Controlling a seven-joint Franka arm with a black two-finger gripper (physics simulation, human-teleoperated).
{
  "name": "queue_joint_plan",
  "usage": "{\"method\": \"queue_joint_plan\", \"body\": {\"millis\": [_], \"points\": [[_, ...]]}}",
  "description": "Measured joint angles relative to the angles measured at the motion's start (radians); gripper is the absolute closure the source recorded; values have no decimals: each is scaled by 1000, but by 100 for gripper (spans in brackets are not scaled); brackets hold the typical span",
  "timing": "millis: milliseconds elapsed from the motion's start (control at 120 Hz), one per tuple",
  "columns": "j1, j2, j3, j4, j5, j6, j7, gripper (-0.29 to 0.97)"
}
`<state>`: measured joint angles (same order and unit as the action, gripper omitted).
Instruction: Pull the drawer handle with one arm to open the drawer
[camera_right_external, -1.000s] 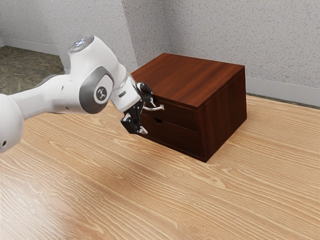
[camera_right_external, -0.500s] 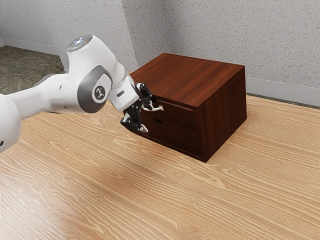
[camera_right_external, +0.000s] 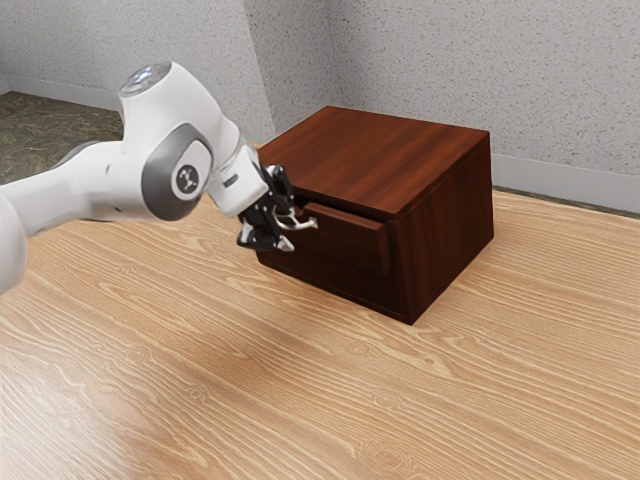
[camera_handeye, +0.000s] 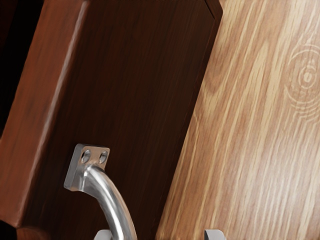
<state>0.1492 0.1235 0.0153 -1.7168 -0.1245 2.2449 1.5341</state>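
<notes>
the upper drawer stood partly out of the dark wooden cabinet, which sat on the worktop toward one o'clock of the exterior view's centre. i judged most of the pull was left. my fingers stood apart around the curved steel handle, at the drawer front's nine o'clock end, hooking it, not clamping it.

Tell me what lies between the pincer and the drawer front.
The curved metal handle, fixed to the drawer front; the exterior view shows the pincer at it.
</notes>
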Motion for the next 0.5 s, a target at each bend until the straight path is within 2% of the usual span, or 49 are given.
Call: {"method": "queue_joint_plan", "body": {"millis": [217, 500], "points": [[0, -16, 1, -1, 2, -23, -8, 63], [-6, -51, 19, -43, 5, -46, -14, 67]]}}
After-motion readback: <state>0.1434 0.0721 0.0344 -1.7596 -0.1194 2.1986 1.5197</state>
